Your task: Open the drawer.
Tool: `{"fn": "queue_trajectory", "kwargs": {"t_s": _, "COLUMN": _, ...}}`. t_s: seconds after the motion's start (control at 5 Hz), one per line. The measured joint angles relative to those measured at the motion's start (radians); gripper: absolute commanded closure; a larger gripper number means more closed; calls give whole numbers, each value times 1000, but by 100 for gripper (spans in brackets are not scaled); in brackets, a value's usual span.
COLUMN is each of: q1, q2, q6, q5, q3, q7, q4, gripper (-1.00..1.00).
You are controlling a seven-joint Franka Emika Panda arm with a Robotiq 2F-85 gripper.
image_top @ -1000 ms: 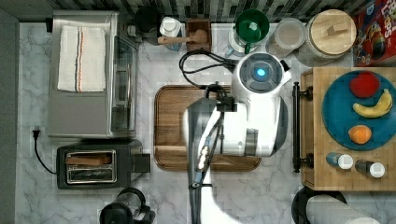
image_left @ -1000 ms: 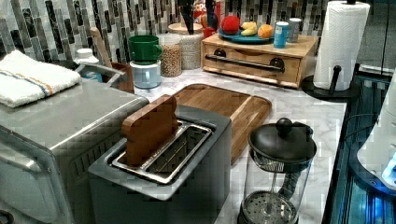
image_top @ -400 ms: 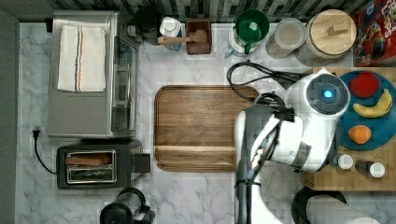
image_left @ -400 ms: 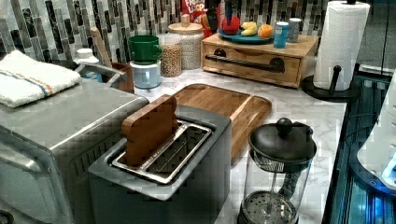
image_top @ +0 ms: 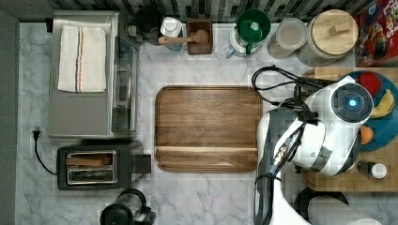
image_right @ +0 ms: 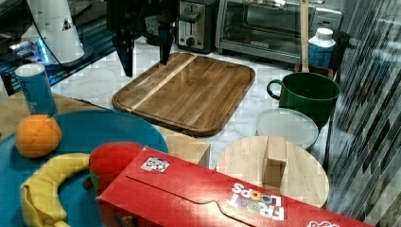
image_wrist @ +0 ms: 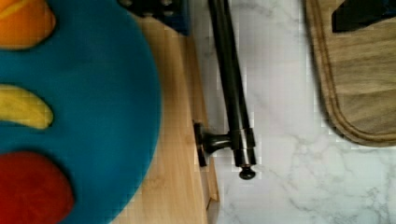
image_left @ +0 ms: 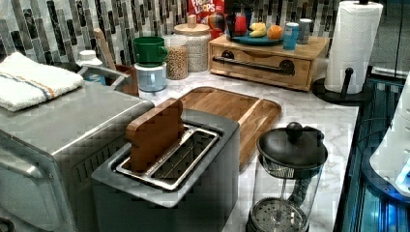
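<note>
Nearest in the left view, toaster (image_left: 164, 164); walnut tray (image_left: 232, 108) mid-worktop; bamboo drawer (image_left: 263, 63) at 1 o'clock, shut flush, nothing done yet. Hand (image_right: 144, 59) hangs spread, grasping nothing, above the black bar handle (image_wrist: 231, 88). Grab and pull remain.

The top view looks straight down on the counter (image_top: 206, 197). The left view faces across it from beside the toaster (image_left: 169, 169); the right view faces back from behind the cereal box (image_right: 198, 198). All 3 share the tray (image_top: 209, 127). The wrist view looks down close on the drawer (image_wrist: 180, 140) handle (image_wrist: 233, 93).
</note>
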Motion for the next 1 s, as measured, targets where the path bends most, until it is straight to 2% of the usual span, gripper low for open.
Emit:
{"fn": "queue_trajectory", "kwargs": {"t_s": 0.6, "q1": -9, "q2": 100, "q6": 121, "q5": 7, "q3": 31, "q7": -32, "q4": -4, "gripper": -100}}
{"fn": "queue_trajectory", "kwargs": {"t_s": 1.0, "q1": -4, "q2": 129, "q6": 175, "q5": -11, "q3": 35, "q7": -25, "q4": -74, "gripper": -100}}
